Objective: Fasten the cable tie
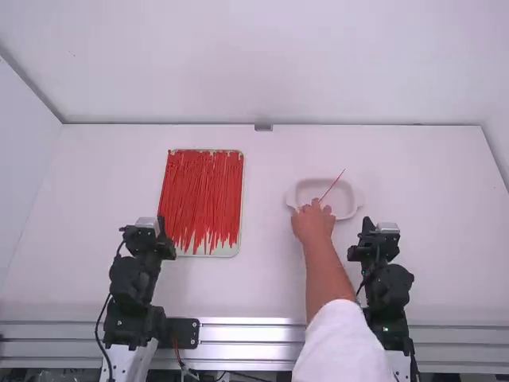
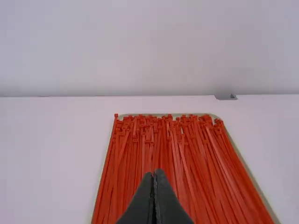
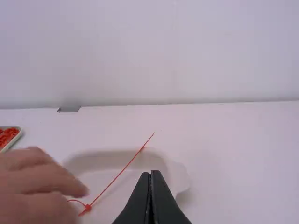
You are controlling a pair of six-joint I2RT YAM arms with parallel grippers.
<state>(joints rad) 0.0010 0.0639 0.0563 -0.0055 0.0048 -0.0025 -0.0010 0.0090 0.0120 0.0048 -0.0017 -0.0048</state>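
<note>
White tabletop (image 1: 429,175) under bare walls (image 1: 254,56). At its near edge the left gripper (image 2: 154,173) and right gripper (image 3: 150,173) sit clenched and empty. Just past the right one, a person's hand (image 1: 312,221) blocks the white dish (image 1: 355,197), where one red cable tie (image 1: 332,187) leans over the far rim. Reaching now could strike the hand. Ahead of the left gripper, a tray (image 1: 225,253) holds spare ties (image 1: 203,199).

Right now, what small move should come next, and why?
Probably wait. A person's hand is at the white dish, by the single cable tie in it, and the shut right gripper sits nearby. Reaching in now could strike the hand.
</note>
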